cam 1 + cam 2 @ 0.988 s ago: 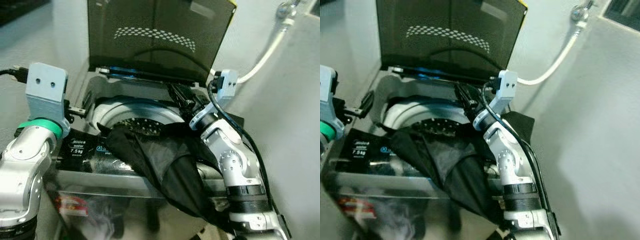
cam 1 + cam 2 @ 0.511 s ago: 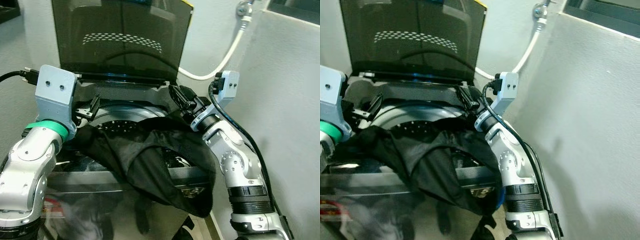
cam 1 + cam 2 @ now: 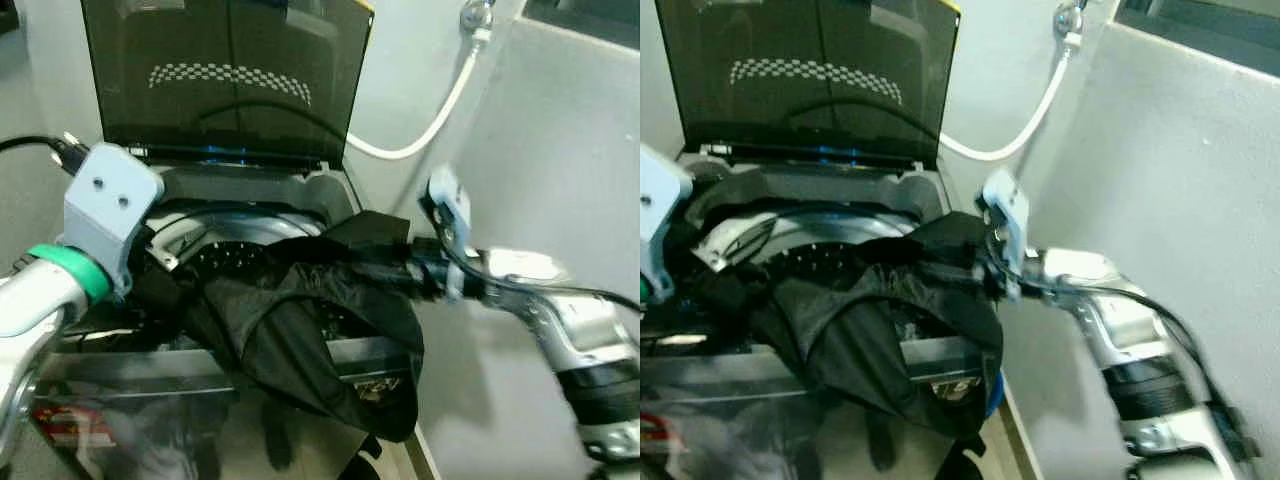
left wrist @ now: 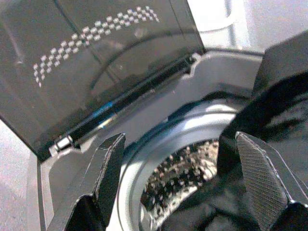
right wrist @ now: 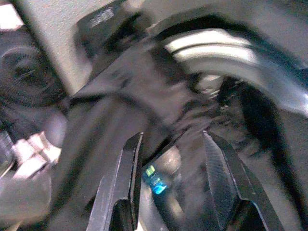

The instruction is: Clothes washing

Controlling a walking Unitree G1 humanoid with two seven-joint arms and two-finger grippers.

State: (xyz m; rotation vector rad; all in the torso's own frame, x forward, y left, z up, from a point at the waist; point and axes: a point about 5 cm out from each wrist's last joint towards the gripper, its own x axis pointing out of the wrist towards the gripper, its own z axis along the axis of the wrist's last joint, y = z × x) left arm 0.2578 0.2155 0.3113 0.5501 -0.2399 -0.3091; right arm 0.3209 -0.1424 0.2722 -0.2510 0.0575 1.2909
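Draping over the washer's [image 3: 330,190] front rim, the garment [image 3: 300,330] half hangs outside the drum [image 3: 235,255]. Both grippers, left [image 4: 192,185] and right [image 5: 171,187], fingers apart, should regrip the dangling hem and push it inward.

open top-load washer [image 3: 335,190], black garment [image 3: 300,320] over its front rim
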